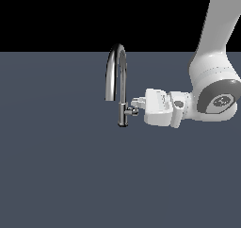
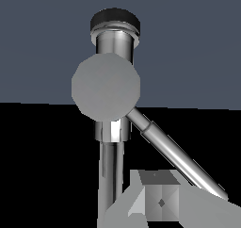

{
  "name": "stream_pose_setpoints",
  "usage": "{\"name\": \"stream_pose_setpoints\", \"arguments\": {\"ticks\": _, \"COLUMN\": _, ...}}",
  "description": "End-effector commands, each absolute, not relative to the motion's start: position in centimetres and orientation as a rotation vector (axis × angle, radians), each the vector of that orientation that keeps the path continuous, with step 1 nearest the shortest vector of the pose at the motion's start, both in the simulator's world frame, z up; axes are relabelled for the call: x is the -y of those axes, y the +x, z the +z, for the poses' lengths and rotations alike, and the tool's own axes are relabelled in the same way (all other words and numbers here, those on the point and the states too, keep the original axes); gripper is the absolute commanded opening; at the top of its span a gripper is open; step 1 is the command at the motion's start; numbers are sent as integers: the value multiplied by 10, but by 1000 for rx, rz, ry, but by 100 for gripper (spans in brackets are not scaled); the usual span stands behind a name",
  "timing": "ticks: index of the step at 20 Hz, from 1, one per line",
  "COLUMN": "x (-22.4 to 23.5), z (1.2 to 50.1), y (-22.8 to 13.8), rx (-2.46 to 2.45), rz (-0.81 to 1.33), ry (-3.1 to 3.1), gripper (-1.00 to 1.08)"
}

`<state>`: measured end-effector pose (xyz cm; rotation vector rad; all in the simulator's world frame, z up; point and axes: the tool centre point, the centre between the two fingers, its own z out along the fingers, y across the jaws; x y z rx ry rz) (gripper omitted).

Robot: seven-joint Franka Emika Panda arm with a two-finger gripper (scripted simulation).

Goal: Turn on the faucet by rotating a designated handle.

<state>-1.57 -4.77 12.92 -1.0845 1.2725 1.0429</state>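
A single chrome faucet (image 1: 117, 81) stands on a dark slate-blue bench (image 1: 56, 175), a little toward the exterior view's left of centre, its arched spout curving over and down on that same side. Low on the slim stem, just above the darker base, one short stub juts toward the exterior view's right and carries the handle (image 1: 131, 111). In the wrist view the stub's round flat end faces the camera, and the handle (image 2: 176, 158) shows as a thin chrome lever running off at a slant from behind it, past the stem.

The fingers (image 1: 137, 103) sit just beside the stub on the exterior view's right, slightly above it, very near the handle; whether they touch it cannot be told. Only one pale, blocky fingertip (image 2: 159, 199) is clearly seen in the wrist view, close to the lever's far end, so whether the fingers are spread or closed cannot be told, and nothing is plainly held between them.

One white robot arm (image 1: 212, 71) enters from the exterior view's upper right, drops almost straight down to a rounded joint with a grey cap, then bends so that the wrist and hand lie level and reach horizontally toward the faucet's stem.

The count: one faucet, one handle, one arm, one bench.
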Motion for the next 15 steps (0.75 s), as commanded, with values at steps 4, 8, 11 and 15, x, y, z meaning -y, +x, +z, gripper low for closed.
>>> {"name": "stream_pose_setpoints", "arguments": {"ticks": 4, "x": 46, "z": 127, "y": -28, "rx": -1266, "rz": 1049, "ry": -1085, "gripper": -100}}
{"name": "stream_pose_setpoints", "arguments": {"ticks": 8, "x": 46, "z": 102, "y": -38, "rx": -1276, "rz": 1053, "ry": -1079, "gripper": -100}}
{"name": "stream_pose_setpoints", "arguments": {"ticks": 11, "x": 47, "z": 83, "y": -45, "rx": -1283, "rz": 1057, "ry": -1074, "gripper": -100}}
{"name": "stream_pose_setpoints", "arguments": {"ticks": 15, "x": 48, "z": 65, "y": -53, "rx": -1290, "rz": 1060, "ry": -1069, "gripper": -100}}
